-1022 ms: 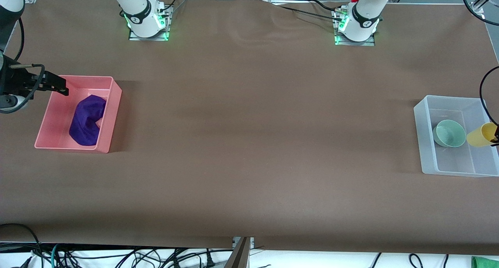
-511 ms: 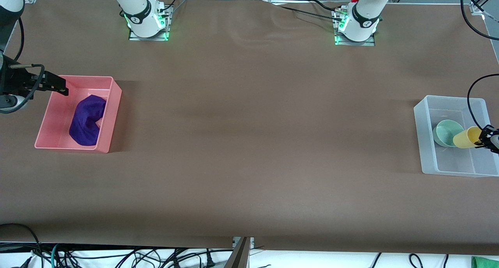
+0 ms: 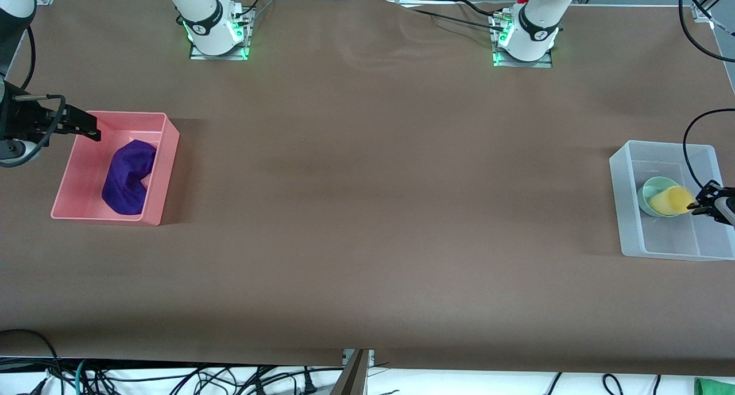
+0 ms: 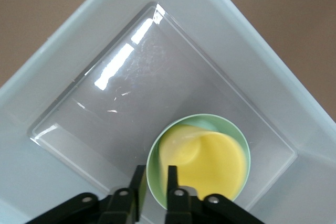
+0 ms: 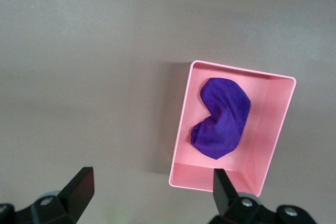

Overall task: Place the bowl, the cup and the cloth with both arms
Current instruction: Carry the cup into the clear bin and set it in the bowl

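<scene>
Brown surface [image 3: 367,211], cables along its near edge, cloth [image 3: 128,177] in pink bin [image 3: 170,154], right claw [image 3: 86,128] spread apart above it, waiting, left claw [image 3: 699,204] letting go of cup [image 3: 669,201] inside bowl [image 3: 650,189], clear bin [image 3: 623,211].

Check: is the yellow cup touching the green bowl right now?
Touching. In the left wrist view the cup lies inside the bowl, its side against the bowl's inner wall; the left gripper is letting go of its rim.

Clear bin [image 3: 626,205]: bowl [image 3: 648,193] with cup [image 3: 669,201] fills end farther from front camera, left hand [image 3: 697,205] there; nearer floor bare. Pink bin [image 3: 80,171]: cloth [image 3: 127,177] central, right hand [image 3: 95,134] over rim. Table [image 3: 379,211] between bins open.
</scene>
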`<state>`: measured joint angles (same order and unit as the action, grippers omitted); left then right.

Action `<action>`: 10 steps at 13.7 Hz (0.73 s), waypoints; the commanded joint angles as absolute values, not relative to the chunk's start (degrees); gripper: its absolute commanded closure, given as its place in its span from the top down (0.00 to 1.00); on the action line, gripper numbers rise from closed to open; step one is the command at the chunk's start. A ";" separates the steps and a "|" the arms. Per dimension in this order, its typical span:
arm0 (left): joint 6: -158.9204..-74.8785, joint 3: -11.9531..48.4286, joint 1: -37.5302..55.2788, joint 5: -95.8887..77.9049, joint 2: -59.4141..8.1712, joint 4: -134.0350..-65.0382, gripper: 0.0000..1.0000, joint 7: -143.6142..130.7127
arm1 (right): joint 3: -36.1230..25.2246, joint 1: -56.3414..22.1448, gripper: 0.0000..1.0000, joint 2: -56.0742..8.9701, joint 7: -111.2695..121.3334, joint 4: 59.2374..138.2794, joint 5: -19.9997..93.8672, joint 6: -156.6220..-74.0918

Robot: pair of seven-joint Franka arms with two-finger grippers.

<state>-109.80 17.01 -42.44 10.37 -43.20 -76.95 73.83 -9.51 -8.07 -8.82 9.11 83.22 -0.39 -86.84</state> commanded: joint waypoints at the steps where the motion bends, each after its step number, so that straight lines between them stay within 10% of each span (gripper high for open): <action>1: -105.84 18.37 -42.46 10.99 -40.27 -76.65 1.00 74.18 | -9.32 -8.00 1.00 -8.70 8.79 82.71 -1.05 -86.66; 10: -93.63 37.78 -38.59 11.86 -29.19 -76.29 1.00 40.66 | -9.32 -8.00 1.00 -8.70 8.79 82.71 -1.05 -86.75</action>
<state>-96.73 35.02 -39.68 10.38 -31.82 -75.80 48.50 -9.51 -8.07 -8.81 9.11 83.22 -0.39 -86.93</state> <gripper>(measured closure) 0.000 0.000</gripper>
